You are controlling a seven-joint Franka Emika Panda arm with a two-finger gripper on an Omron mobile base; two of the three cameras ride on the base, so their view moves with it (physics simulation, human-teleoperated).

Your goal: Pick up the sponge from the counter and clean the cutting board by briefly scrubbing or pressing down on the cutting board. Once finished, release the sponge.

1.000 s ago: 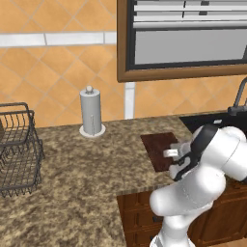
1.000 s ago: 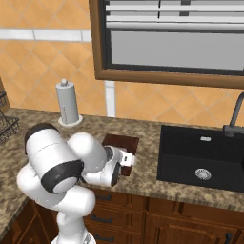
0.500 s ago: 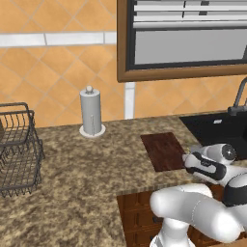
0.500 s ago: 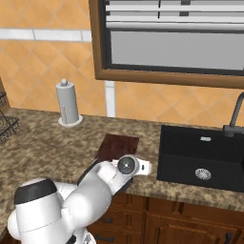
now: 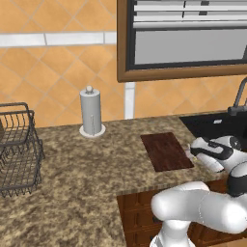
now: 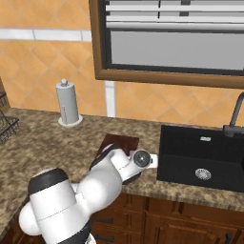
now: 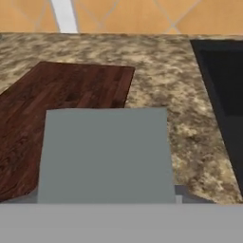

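Hand view | sponge (image 7: 105, 154) fills the foreground, grey-green face up, its left part over the cutting board (image 7: 52, 102), the rest over the counter (image 7: 175, 99) | gripper (image 5: 193, 149) low at the board's right edge; fingers closed on the sponge | step: bringing the held sponge to the board | next: shift onto board, press.

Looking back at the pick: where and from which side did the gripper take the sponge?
Likely its two straight, parallel side edges, coming down onto the broad grey top. The sponge shows as a flat rectangle facing the hand camera, beside the cutting board. The broad face gives nothing to pinch; the opposite edges do.
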